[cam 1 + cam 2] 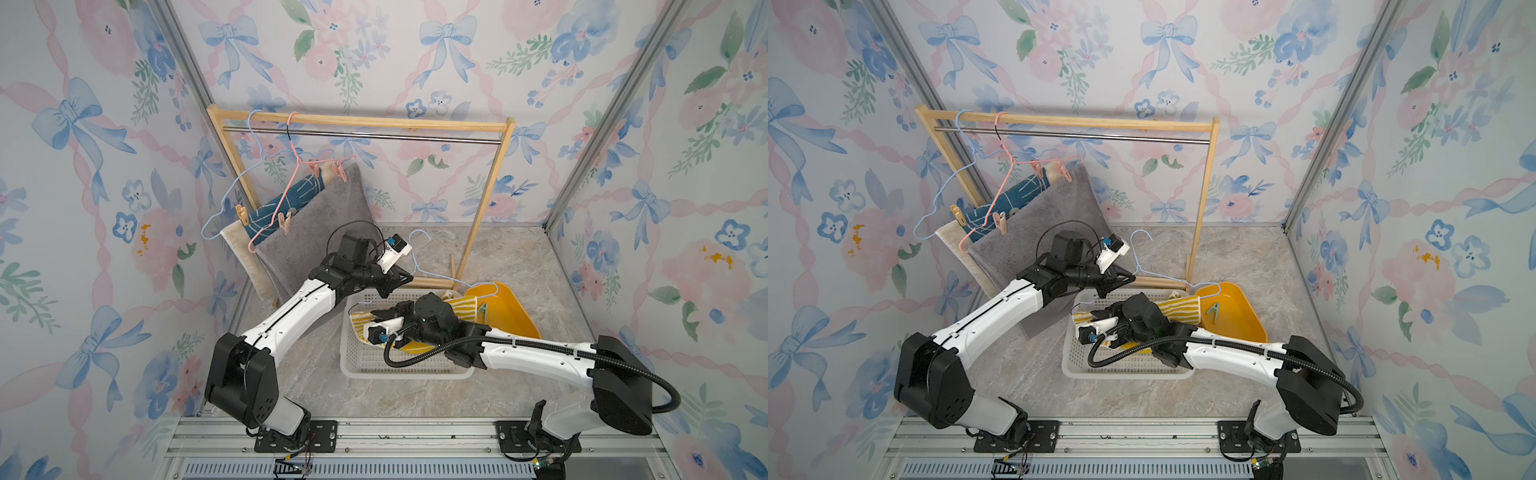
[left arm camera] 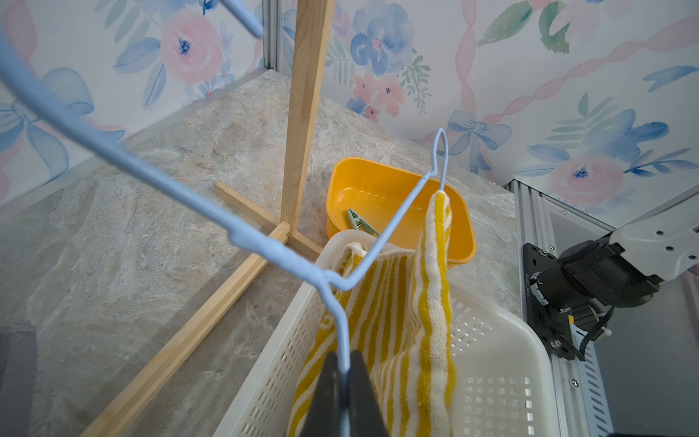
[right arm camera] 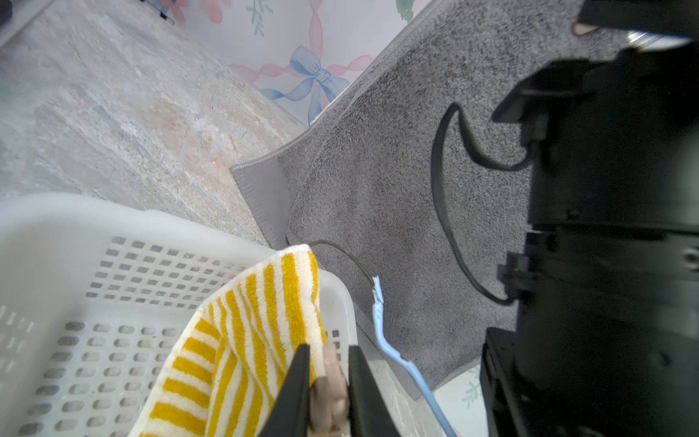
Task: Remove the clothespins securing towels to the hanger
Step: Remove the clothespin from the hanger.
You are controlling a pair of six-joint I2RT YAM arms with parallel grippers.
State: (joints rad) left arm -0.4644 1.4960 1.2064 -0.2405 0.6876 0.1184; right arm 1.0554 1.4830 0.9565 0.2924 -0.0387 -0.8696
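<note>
Nearest, the right pincer is pressed onto a pale pink clothespin at the edge of the yellow-and-white striped towel. The towel sags into the white basket. The right wrist view does not show whether the peg's mouth is biting the cloth.

Just beyond, the left pincer is clamped on the wire of a light blue hanger, holding it tilted above the basket. One towel corner is caught on the hanger's far shoulder.

The step in hand looks like freeing this peg. To do it well, the squeeze should land on the peg's tail ends, so its mouth gapes fully before any pull. The pull should then run straight off the towel's edge, away from the wire just beside it, so no cloth is dragged along. The left arm should hold the hanger steady meanwhile.

The likely drop spot is the yellow bin to the right of the basket on the surface, where a green clothespin lies.

Farthest back, on the wooden rack, the grey towel and the dark blue towel hang pinned, with a pink hanger in front. Four tan pegs are in view there: and.
</note>
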